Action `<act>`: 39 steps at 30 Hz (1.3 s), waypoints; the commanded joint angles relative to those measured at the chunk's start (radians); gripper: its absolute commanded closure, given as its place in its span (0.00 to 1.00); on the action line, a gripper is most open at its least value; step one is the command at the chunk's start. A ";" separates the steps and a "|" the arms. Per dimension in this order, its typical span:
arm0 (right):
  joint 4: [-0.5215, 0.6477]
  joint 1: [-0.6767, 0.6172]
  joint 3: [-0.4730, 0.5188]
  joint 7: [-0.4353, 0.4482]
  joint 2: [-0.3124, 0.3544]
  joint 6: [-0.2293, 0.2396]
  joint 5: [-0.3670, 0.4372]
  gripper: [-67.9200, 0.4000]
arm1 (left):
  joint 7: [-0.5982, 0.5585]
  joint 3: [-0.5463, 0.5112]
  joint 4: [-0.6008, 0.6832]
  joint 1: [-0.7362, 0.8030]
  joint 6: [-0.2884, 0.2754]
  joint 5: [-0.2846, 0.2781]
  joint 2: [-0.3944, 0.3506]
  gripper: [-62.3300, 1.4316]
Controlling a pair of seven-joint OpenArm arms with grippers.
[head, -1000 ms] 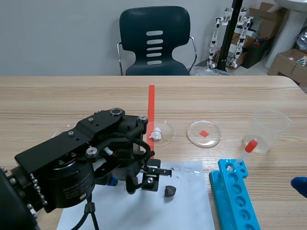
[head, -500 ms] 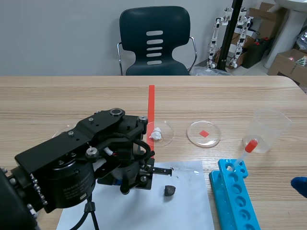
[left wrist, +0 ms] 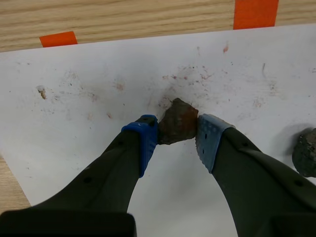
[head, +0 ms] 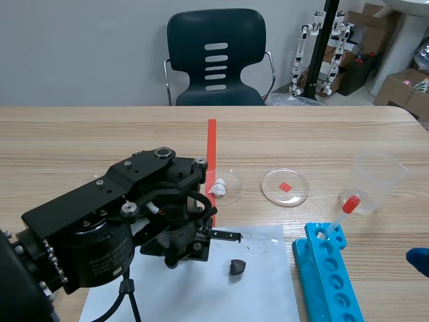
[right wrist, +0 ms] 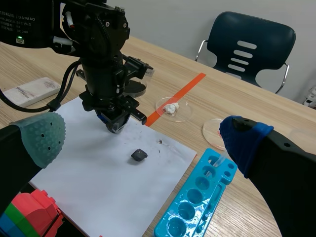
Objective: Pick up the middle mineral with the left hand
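Observation:
In the left wrist view a brown-red mineral (left wrist: 177, 120) lies on the white paper (left wrist: 89, 89), pressed between the two blue pads of my left gripper (left wrist: 177, 134), which is shut on it. A dark grey mineral (left wrist: 305, 152) lies just beside the gripper; it also shows in the scene view (head: 236, 267). A white mineral (head: 217, 187) sits in a clear petri dish. The left arm's wrist hides the left gripper (head: 186, 253) and its rock in the scene view. My right gripper (right wrist: 140, 132) hangs open, well off to the right of the paper.
A petri dish (head: 285, 186) with a small red square, a plastic beaker (head: 377, 180) and a red-capped pipette (head: 342, 213) stand at the right. A blue tube rack (head: 328, 275) lies beside the paper. Coloured blocks (right wrist: 29, 215) and a white box (right wrist: 29, 90) show in the right wrist view.
The left gripper's visible fingers have drawn together under the wrist, and the arm has shifted slightly. The dark mineral and the right arm have not moved.

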 commanded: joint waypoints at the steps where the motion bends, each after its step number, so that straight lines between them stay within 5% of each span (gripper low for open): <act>1: 0.020 0.004 0.003 0.018 0.005 0.000 0.003 0.00 | -0.010 -0.002 0.001 -0.002 0.000 0.000 0.010 0.82; 24: 0.020 0.004 0.003 0.018 0.005 0.000 0.003 0.00 | -0.026 -0.012 0.042 0.004 0.000 0.015 0.004 0.82; 31: 0.020 0.004 0.003 0.018 0.005 0.000 0.003 0.00 | -0.026 -0.012 0.042 0.004 0.000 0.015 0.003 0.90; 39: 0.020 0.004 0.003 0.018 0.005 0.000 0.003 0.00 | -0.048 -0.016 0.133 0.033 0.026 0.014 -0.049 0.90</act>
